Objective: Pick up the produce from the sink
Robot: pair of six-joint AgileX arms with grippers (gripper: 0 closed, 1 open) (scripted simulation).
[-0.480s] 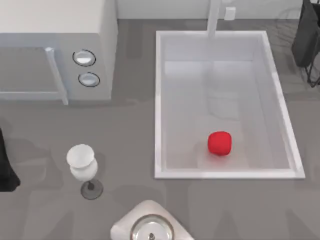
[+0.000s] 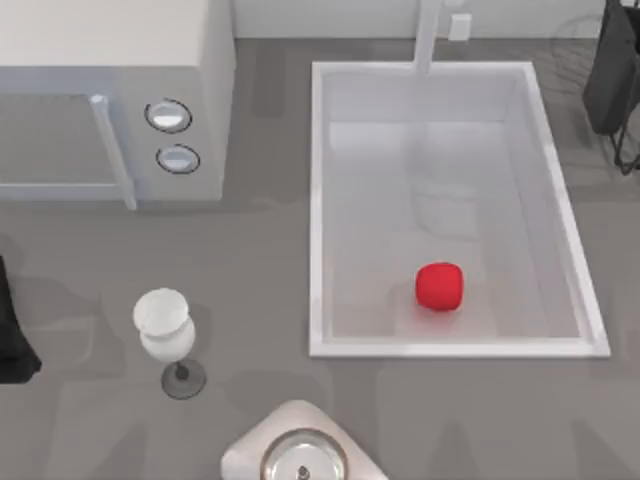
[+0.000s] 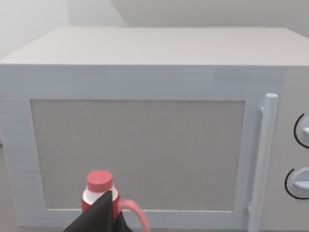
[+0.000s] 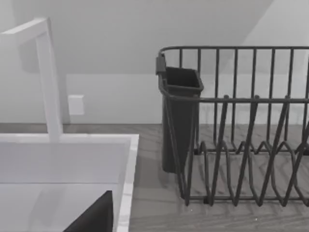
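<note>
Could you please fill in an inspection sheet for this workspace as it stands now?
Surface: grey table.
Job's things: red produce on the sink floor, near its front wall.
Clutter: microwave, wine glass, red-capped bottle, dish rack, round metal-lidded item.
Claws: left arm at the left edge, right arm out of the top view; neither near the produce.
Cables: nothing seen.
Surroundings: plain wall behind the faucet.

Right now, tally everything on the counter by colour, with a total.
Red: 2 — small red rounded produce in the sink; red-capped bottle before the microwave.
White: 3 — large white rectangular sink; white wine glass; round white lidded pot.
Grey: 1 — grey two-knob microwave.
Dark: 1 — dark wire dish rack.
Total: 7
</note>
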